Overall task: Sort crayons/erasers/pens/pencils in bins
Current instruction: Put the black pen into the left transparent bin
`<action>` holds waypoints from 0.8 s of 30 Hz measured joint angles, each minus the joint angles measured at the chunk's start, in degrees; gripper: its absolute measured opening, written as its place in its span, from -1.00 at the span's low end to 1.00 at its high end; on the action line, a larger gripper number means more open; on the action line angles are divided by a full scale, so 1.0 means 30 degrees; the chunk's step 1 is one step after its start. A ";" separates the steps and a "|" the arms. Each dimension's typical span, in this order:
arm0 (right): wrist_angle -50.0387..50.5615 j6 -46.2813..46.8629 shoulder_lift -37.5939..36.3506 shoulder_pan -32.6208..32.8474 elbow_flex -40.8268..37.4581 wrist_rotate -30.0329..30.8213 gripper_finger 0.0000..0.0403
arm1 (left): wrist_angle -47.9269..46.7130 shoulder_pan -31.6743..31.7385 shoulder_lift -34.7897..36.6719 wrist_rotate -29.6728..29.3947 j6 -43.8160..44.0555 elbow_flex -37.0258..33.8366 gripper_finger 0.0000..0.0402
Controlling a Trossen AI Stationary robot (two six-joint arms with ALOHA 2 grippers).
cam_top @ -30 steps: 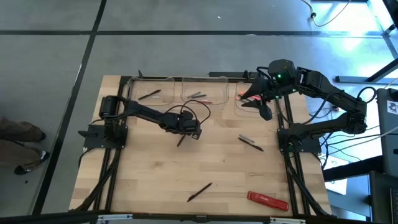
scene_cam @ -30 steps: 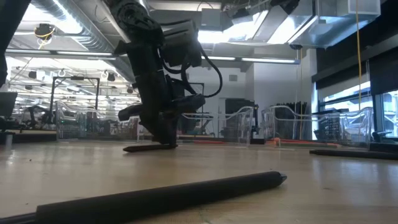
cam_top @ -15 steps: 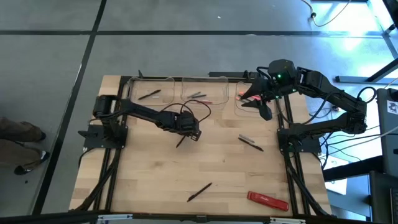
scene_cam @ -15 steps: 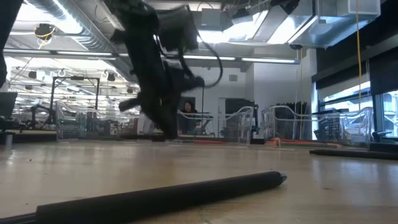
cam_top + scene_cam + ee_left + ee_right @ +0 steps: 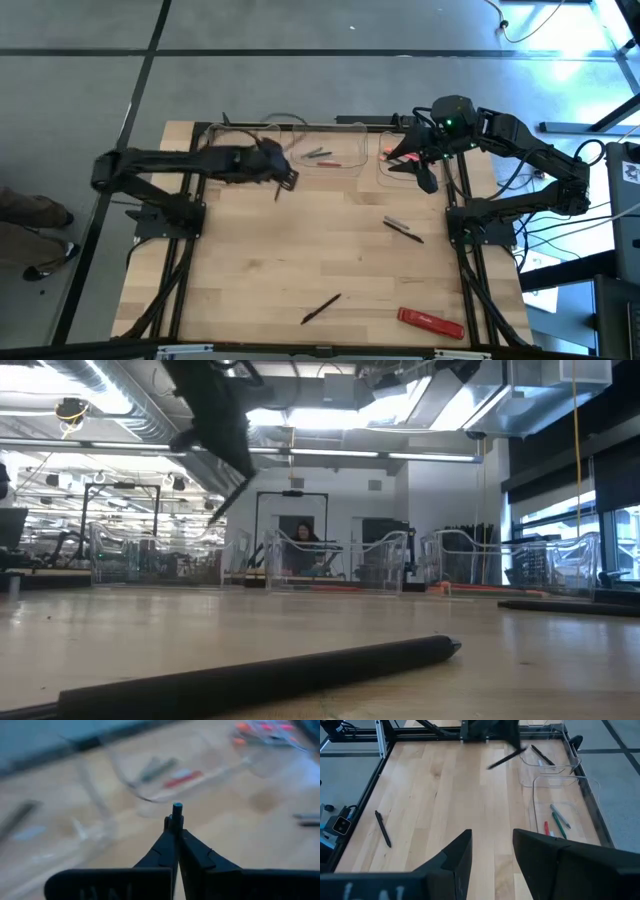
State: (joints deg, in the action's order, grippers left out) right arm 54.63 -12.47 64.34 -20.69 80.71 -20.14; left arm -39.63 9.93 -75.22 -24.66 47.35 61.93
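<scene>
My left gripper (image 5: 276, 176) is shut on a thin black pen (image 5: 280, 189), above the table just in front of the left bin (image 5: 212, 134) and the middle bin (image 5: 345, 128). In the low view the pen (image 5: 232, 495) slants down below that gripper. My right gripper (image 5: 420, 172) is open and empty above the right bin (image 5: 384, 176), which holds red sticks (image 5: 392, 152). The middle bin holds green and red sticks (image 5: 555, 822). Another pen (image 5: 542, 756) lies in the left bin. Loose pens lie flat on the table, two at the right (image 5: 403, 229) and one at the front (image 5: 320, 308). My left gripper pinches the pen between its two shut fingers (image 5: 172, 845). One end of the pen (image 5: 177, 810) sticks out just past the fingertips. The pen is lifted clear of the table, and its long part (image 5: 230, 498) hangs slanting below the fingers.
A flat red bar (image 5: 430, 322) lies near the table's front right. In the low view the front pen (image 5: 260, 675) lies close across the foreground. Bare wood lies in the table's middle and left front.
My left gripper has risen from the table's middle with the pen and swung toward the far left, toward the left bin. The pen, which touched the table a second ago, now hangs clear, high above it.
</scene>
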 joint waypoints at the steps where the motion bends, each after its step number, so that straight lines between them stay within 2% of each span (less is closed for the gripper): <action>1: -0.0001 -0.0007 0.0000 -0.0006 0.0000 0.0000 -0.28 | -0.0493 0.0424 0.0410 -0.0339 -0.0501 0.0000 -0.99; 6: -0.0090 -0.0015 0.0000 -0.0006 0.0000 0.0007 -0.28 | -0.1764 0.2690 0.1628 -0.1033 -0.2661 0.0014 -0.99; 12: -0.0189 -0.0007 0.0000 -0.0006 0.0000 0.0004 -0.28 | -0.1657 0.4157 0.1791 -0.0182 -0.3952 0.0022 -0.99; 18: -0.0197 -0.0007 0.0000 -0.0006 0.0000 0.0004 -0.28 | -0.1657 0.3749 0.1783 0.1594 -0.4536 0.0022 -1.00; 21: -0.0197 -0.0007 0.0000 -0.0002 0.0000 0.0007 -0.28 | -0.1720 0.2716 0.1301 0.2702 -0.5043 0.0040 -1.00; 24: -0.0236 -0.0007 0.0000 -0.0006 0.0000 0.0007 -0.28 | -0.2306 0.1683 0.0363 0.2876 -0.4463 0.0036 -1.00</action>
State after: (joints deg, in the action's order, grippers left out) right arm 53.92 -12.49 64.34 -20.71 80.71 -20.12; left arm -46.55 14.98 -74.13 -16.03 33.96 62.04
